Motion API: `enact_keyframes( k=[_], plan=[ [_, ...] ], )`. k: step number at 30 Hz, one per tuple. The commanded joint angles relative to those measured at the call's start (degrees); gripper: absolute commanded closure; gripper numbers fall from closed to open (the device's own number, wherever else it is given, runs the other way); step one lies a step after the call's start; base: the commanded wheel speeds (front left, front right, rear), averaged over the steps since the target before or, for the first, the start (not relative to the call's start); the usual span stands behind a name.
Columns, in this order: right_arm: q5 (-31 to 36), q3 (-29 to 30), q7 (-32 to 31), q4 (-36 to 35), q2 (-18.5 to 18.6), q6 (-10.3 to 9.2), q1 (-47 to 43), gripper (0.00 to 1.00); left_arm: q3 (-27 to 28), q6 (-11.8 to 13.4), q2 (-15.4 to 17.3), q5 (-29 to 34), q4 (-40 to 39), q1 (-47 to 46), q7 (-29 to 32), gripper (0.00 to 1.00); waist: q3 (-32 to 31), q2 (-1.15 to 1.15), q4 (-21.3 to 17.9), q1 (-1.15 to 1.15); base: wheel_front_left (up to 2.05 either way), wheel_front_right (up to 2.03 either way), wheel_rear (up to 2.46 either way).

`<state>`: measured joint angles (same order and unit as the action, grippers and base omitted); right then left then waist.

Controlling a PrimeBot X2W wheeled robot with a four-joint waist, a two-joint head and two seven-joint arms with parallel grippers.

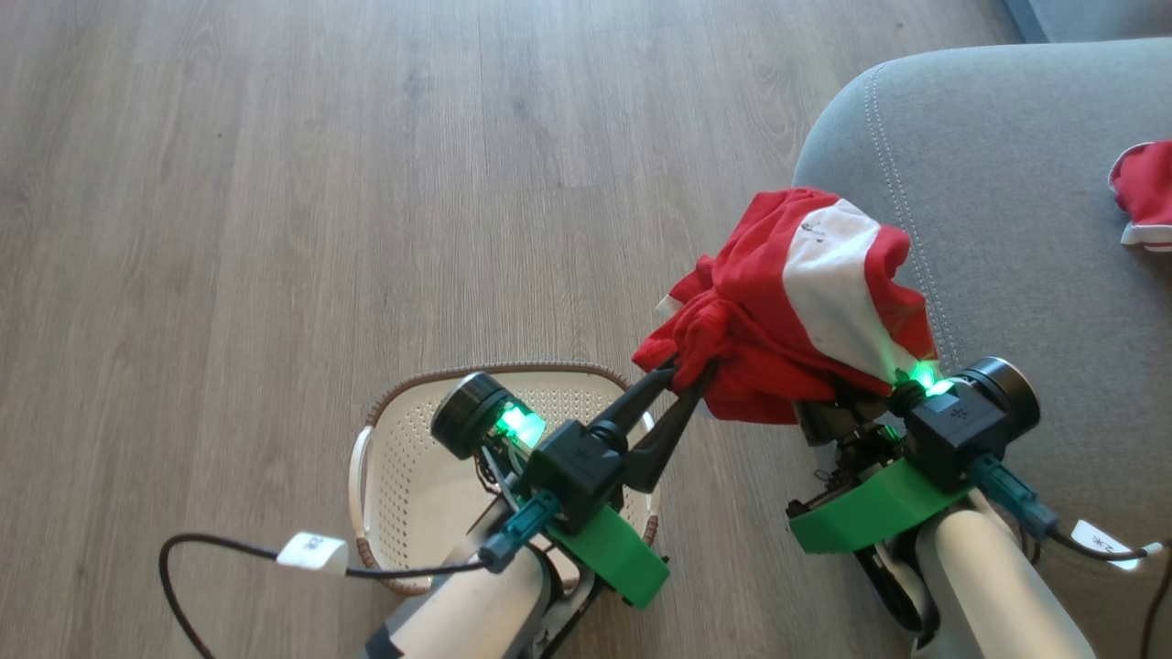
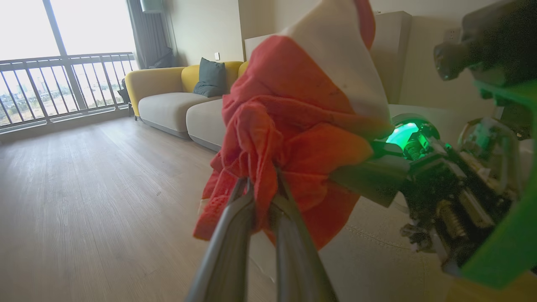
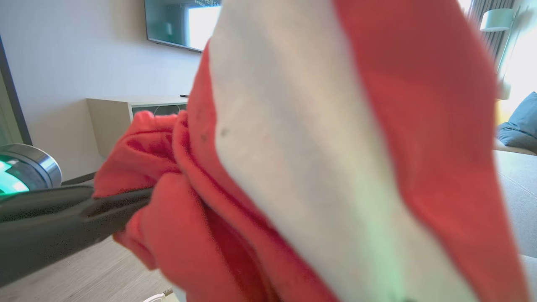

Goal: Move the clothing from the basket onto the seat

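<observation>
This is a home, and the room is a living room. The floor [image 1: 275,183] is made of long wood boards. A soft sofa [image 2: 168,105] in yellow and grey stands by the wall, with a dark pillow [image 2: 212,77] on it. Next to it is a big window [image 2: 84,25] with a railing [image 2: 63,84] outside and a curtain [image 2: 147,37] at its side. A TV [image 3: 176,21] hangs on a pale wall above a low cabinet [image 3: 126,113]. A lamp [image 3: 497,20] shows up high near bright light. A laundry basket [image 1: 403,476] sits on the floor by a big grey seat [image 1: 1007,229], with red and white clothing [image 1: 797,311] close by.
</observation>
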<state>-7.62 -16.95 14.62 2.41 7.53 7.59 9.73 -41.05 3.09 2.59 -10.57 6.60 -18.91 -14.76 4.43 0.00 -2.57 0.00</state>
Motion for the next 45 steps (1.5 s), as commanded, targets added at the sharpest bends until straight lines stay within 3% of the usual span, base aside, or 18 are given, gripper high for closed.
enact_keyframes(
  k=[1, 7, 8, 9, 11, 13, 31, 45],
  plan=[
    [0.0, 0.5, 0.4, -2.6, -0.1, -0.1, 1.5, 1.0, 1.4, -0.5, 0.3, 0.0, -0.8, -1.2, -0.2, 1.0, 0.0, 0.0, 0.1, 0.0, 0.0, 0.0, 0.0],
    [0.4, 0.6, 0.4, -2.4, -0.3, -0.1, 1.5, 1.0, 0.1, -1.4, 0.3, 0.1, -0.1, -0.9, -0.2, 1.0, 0.2, 0.0, 0.4, 0.0, 0.0, 0.0, 0.0],
    [0.4, 0.6, 0.4, -2.4, -0.3, -0.1, 1.6, 1.0, 0.0, -1.5, 0.3, 0.1, -0.1, -0.9, -0.2, 0.88, 0.3, 0.0, 0.4, 0.0, 0.0, 0.0, 0.0],
    [0.6, 0.5, 0.4, -2.4, -0.3, -0.1, 1.6, 1.0, 0.1, -1.4, 0.3, 0.2, -0.2, -0.9, -0.2, 0.57, 0.3, 0.0, 0.4, 0.0, 0.0, 0.0, 0.0],
    [1.0, 0.4, 0.4, -2.3, -0.2, -0.1, 1.7, 1.0, 0.0, -1.4, 0.3, 0.5, -0.1, -0.9, -0.2, 0.23, 0.3, 0.0, 0.5, 0.0, 0.0, 0.0, 0.0],
    [1.5, 0.4, 0.4, -2.1, -0.2, -0.1, 1.7, 1.0, -0.2, -1.4, 0.3, 0.7, 0.4, -1.0, -0.2, 0.0, 0.3, 0.0, 0.5, 0.0, 0.0, 0.0, 0.0],
    [2.6, 2.5, 0.4, -2.2, 2.0, -0.1, 2.5, 1.0, 1.5, -0.1, 0.3, 2.1, 3.0, 0.0, -0.2, 0.0, -1.1, 0.0, 1.2, 0.0, 0.0, 0.0, 0.0],
    [4.9, 5.8, 0.4, -3.4, 6.7, -0.1, 3.5, 1.0, 1.8, -2.4, 0.3, 5.2, 7.2, 2.8, -0.2, 0.0, -1.5, 0.0, 0.1, 0.0, 0.0, 0.0, 0.0]
  ],
)
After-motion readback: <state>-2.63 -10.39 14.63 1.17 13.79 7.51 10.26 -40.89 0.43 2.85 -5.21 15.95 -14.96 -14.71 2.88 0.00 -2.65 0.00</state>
